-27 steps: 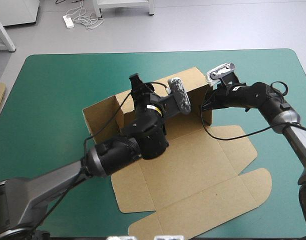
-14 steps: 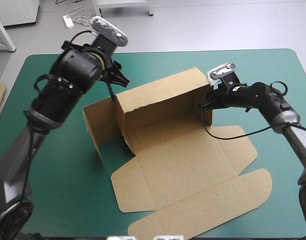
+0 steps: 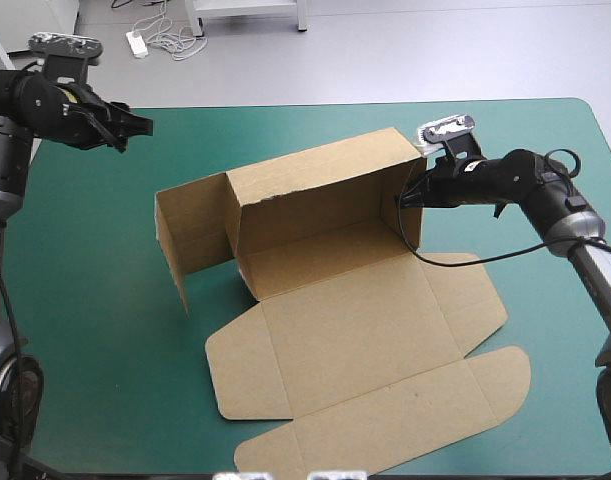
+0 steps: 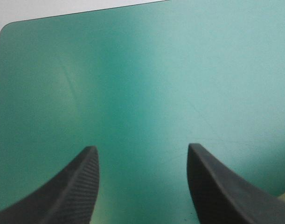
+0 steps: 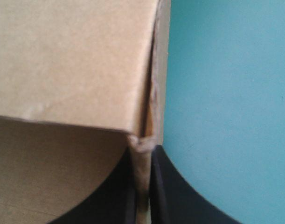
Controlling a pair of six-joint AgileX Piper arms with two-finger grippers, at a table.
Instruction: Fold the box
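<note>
The brown box (image 3: 335,300) lies mid-table with its long back wall (image 3: 315,185) upright. A side flap (image 3: 190,235) stands at the box's left end, and the lid panels (image 3: 385,420) lie flat toward the near edge. My right gripper (image 3: 413,196) is shut on the short right end wall, at the corner with the back wall. In the right wrist view the board (image 5: 72,60) runs between the all-but-shut gripper (image 5: 142,151). My left gripper (image 3: 137,126) hovers open above the table's far left corner, away from the box. The left wrist view shows that gripper (image 4: 141,150) with only teal-green cover beneath.
Bare teal-green cover (image 3: 95,330) surrounds the box on the left and near left. The table's rounded far left corner (image 4: 7,29) appears ahead of the left gripper. More cover (image 5: 226,93) lies beside the right end wall.
The left arm has lifted off the box and swung out to the far left corner. The box has shifted slightly left, its back wall and left flap still standing. The right gripper keeps its hold.
</note>
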